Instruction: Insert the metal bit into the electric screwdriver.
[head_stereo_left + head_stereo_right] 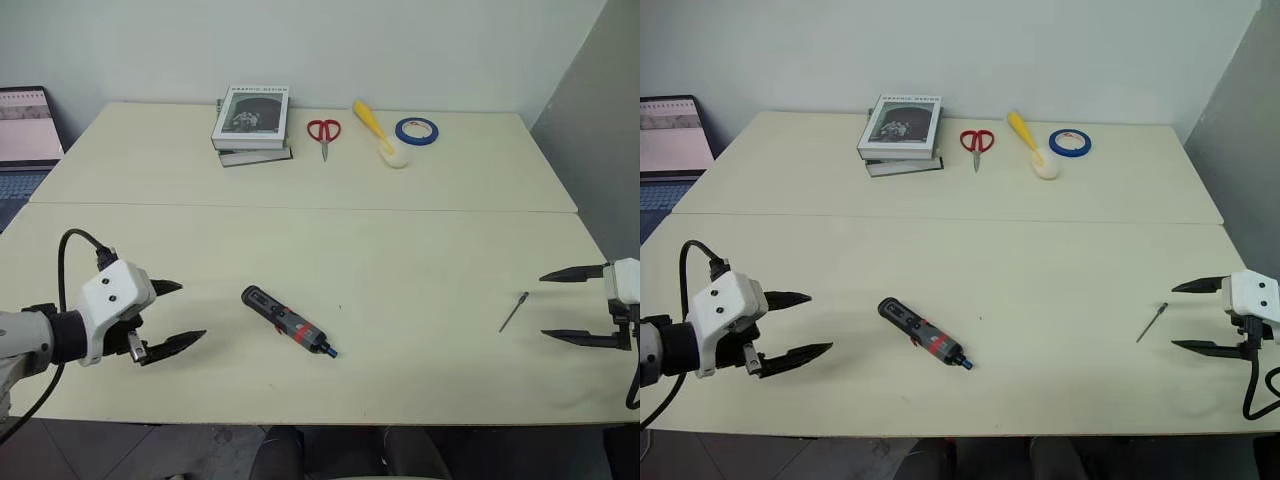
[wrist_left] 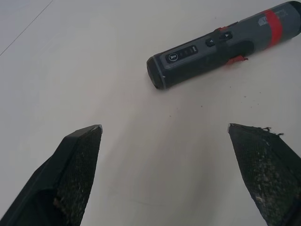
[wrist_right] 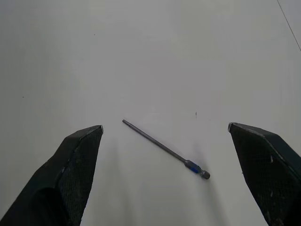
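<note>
Lying apart on the table [image 1: 420, 260]: electric screwdriver [image 1: 287, 321], metal bit [image 1: 513, 312]

Office or lab workroom: plain white wall [image 1: 400, 50], two pale benches [image 1: 420, 260] pushed together, a laptop [image 1: 25, 130] at the far edge beyond the left hand [image 1: 175, 315], stacked books [image 1: 250, 125], red-handled scissors [image 1: 323, 132] and a blue tape roll [image 1: 416, 131] farther off.
</note>
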Robot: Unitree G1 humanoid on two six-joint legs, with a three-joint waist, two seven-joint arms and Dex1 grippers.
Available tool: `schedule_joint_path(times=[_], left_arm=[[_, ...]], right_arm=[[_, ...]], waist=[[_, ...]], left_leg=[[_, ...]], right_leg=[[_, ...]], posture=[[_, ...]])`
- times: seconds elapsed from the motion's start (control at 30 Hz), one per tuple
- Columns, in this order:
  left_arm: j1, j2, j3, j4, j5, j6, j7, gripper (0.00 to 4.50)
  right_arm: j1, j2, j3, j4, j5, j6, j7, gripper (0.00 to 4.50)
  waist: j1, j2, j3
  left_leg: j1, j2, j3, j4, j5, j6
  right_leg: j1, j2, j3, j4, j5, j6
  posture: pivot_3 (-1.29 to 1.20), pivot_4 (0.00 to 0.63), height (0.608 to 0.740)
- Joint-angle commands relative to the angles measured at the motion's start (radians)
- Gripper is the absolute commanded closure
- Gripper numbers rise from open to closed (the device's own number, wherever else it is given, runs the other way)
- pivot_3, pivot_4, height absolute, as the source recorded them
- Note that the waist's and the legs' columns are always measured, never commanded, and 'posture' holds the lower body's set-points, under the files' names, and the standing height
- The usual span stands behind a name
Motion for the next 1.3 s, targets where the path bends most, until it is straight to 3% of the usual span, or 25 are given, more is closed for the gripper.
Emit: schedule_joint_path(times=[0.03, 0.37, 0.57, 0.83, 1.13, 1.3], left_arm=[[-0.015, 0.012, 0.005, -0.01, -0.011, -0.003, -0.012, 0.04], [-0.079, 0.039, -0.003, -0.031, -0.06, 0.017, -0.055, 0.04], [-0.188, 0.098, -0.103, 0.002, -0.021, -0.01, -0.058, 0.04], [-0.412, 0.172, -0.383, -0.043, 0.033, -0.092, -0.162, 0.04], [-0.708, 0.018, -0.755, -0.026, 0.174, -0.236, -0.292, 0.04], [-0.784, -0.041, -0.861, 0.033, 0.264, -0.325, -0.347, 0.04]], right_arm=[[-0.006, -0.015, -0.016, -0.008, -0.001, -0.017, 0.008, 0.0], [0.007, -0.013, -0.018, -0.034, 0.003, -0.004, -0.003, 0.0], [0.047, -0.015, -0.042, -0.085, 0.017, 0.021, -0.017, 0.0], [0.086, -0.037, -0.085, -0.312, 0.085, 0.214, -0.052, 0.0], [0.115, -0.097, -0.092, -0.556, 0.137, 0.52, -0.101, 0.0], [0.151, -0.123, -0.131, -0.65, 0.16, 0.652, -0.113, 0.0]], waist=[[0.0, 0.0, 0.0], [0.0, 0.0, 0.0], [0.002, 0.0, 0.0], [0.005, 0.0, 0.0], [0.008, 0.0, 0.0], [0.01, 0.0, 0.0]], left_leg=[[0.0, 0.0, 0.0, 0.0, 0.0, 0.0], [0.0, 0.0, 0.0, 0.0, 0.0, 0.0], [0.0, 0.0, 0.0, 0.0, 0.0, 0.0], [0.0, 0.0, 0.0, 0.001, 0.0, 0.0], [-0.001, -0.001, -0.001, 0.001, 0.0, 0.0], [-0.002, -0.001, -0.001, 0.001, 0.0, 0.0]], right_leg=[[0.0, 0.0, 0.0, 0.0, 0.0, 0.0], [0.0, 0.0, 0.0, 0.0, 0.0, 0.0], [0.0, 0.0, 0.0, 0.0, 0.0, 0.0], [0.0, 0.0, 0.0, 0.001, 0.001, 0.001], [0.001, 0.0, 0.0, 0.0, 0.002, 0.004], [0.001, 0.0, 0.0, 0.0, 0.004, 0.007]], posture=[[0.0, 0.15, 0.74], [0.0, 0.15, 0.74], [0.0, 0.15, 0.74], [0.0, 0.15, 0.74], [0.0, 0.15, 0.74], [0.0, 0.15, 0.74]])
